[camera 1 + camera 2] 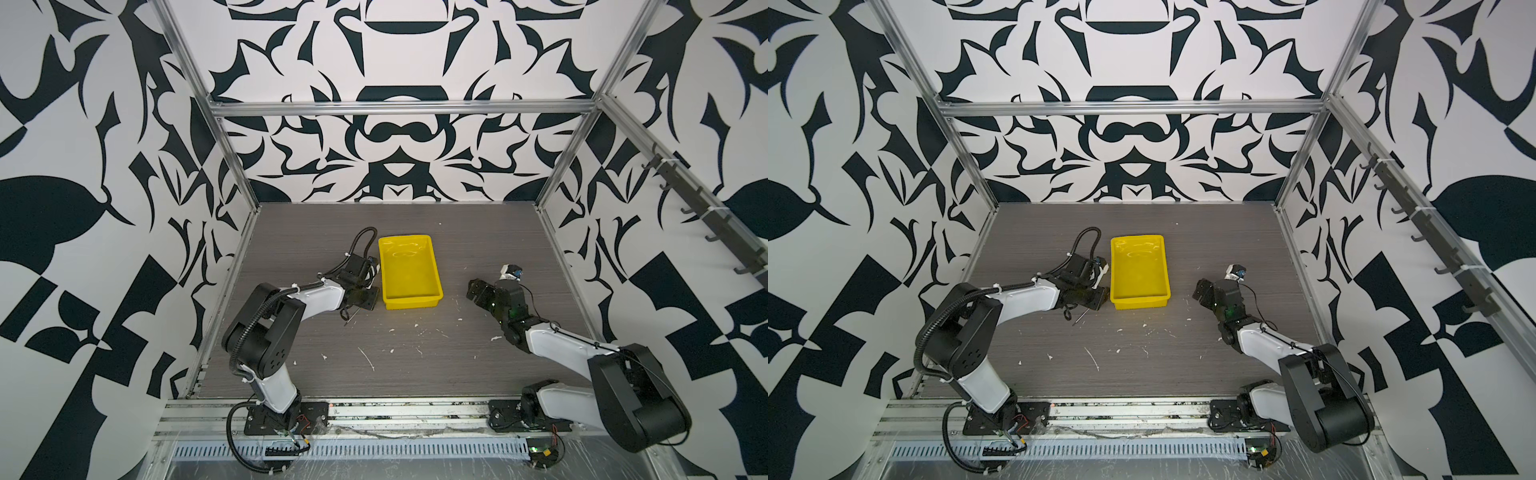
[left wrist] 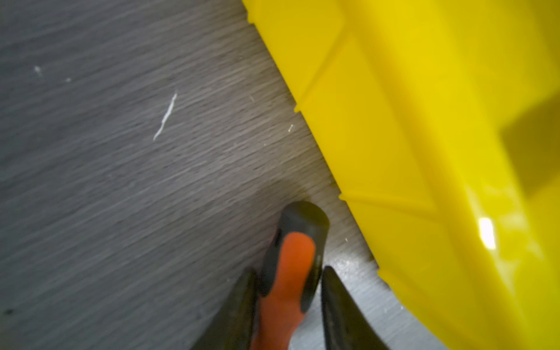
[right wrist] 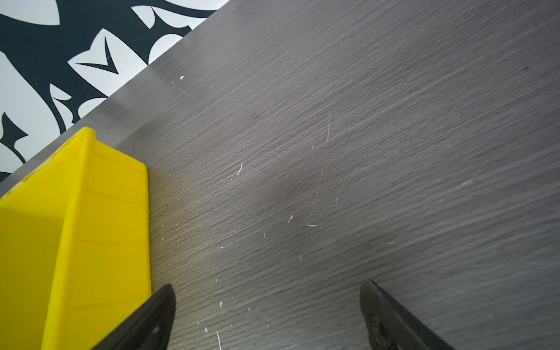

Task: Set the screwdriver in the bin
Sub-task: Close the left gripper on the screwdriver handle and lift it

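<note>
Inventory: one screwdriver point(image 2: 298, 251), one bin point(image 2: 378, 136), two grippers. My left gripper point(image 2: 288, 269) pinches the screwdriver's orange handle, just beside the bin's outer wall. Bin interior: bare yellow floor. My right gripper point(image 3: 268, 286) stands spread above the table point(image 3: 333, 151).

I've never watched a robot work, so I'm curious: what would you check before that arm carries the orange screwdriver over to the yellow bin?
1. Left gripper closed on the screwdriver handle: ok.
2. Screwdriver lifted off the table: cannot tell.
3. Screwdriver inside the bin: not ok, it is beside the bin's outer wall.
4. Bin empty, with room for it: ok.
5. Right gripper open, holding nothing, apart from the bin: ok.
</note>
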You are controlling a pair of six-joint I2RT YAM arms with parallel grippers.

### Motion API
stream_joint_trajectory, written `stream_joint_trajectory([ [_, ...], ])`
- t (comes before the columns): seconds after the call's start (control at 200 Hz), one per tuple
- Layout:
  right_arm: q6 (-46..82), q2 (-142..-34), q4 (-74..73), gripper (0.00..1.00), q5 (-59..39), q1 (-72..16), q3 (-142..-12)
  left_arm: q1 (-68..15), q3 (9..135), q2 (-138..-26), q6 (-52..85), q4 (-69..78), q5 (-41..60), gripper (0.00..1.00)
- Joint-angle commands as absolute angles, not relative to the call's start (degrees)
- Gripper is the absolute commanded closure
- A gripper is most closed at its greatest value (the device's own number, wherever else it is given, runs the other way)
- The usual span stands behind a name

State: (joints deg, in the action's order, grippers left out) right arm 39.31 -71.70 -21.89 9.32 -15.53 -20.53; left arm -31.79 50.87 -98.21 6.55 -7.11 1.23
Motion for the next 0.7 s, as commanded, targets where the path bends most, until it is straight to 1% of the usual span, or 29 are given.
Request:
stream_joint_trajectory([
  [0.0, 39.9, -71.5, -22.2, 0.02, 10.5, -16.0, -22.6, -32.3, 52.2, -100.1, 6.4, -9.7, 0.9, 0.63],
  [0.18, 40.0, -71.2, -21.9, 0.03, 10.5, -15.9, -22.5, -32.5, 52.5, -100.5, 6.4, -9.8, -0.3, 0.64],
  [0.19, 39.9, -71.1, -21.9, 0.02, 12.0, -15.9, -22.5, -32.5, 52.5, -100.6, 6.4, -9.8, -0.3, 0.63],
  [0.225, 39.9, -71.0, -21.8, 0.02, 12.6, -15.9, -22.5, -32.5, 52.6, -100.8, 6.5, -9.9, -0.6, 0.61],
  [0.28, 39.9, -70.9, -21.8, 0.02, 12.6, -15.9, -22.5, -32.5, 52.9, -101.4, 6.8, -10.3, -1.2, 0.55],
  [0.37, 40.0, -70.9, -21.7, 0.02, 12.7, -15.9, -22.5, -32.5, 53.8, -102.6, 7.5, -11.5, -1.9, 0.54],
  [0.435, 40.1, -70.8, -21.7, 0.02, 12.7, -15.9, -22.4, -32.6, 54.5, -103.4, 7.8, -12.4, -1.8, 0.56],
  [0.48, 40.1, -70.7, -21.7, 0.02, 12.8, -15.9, -22.3, -32.6, 54.8, -103.8, 7.8, -12.8, -1.5, 0.63],
  [0.585, 40.2, -70.4, -21.7, 0.03, 13.0, -15.8, -22.3, -32.6, 54.6, -103.7, 8.1, -13.0, -1.6, 0.72],
  [0.695, 40.2, -70.2, -21.7, 0.02, 13.2, -15.8, -22.1, -32.6, 53.7, -102.7, 8.5, -12.3, -2.3, 0.73],
])
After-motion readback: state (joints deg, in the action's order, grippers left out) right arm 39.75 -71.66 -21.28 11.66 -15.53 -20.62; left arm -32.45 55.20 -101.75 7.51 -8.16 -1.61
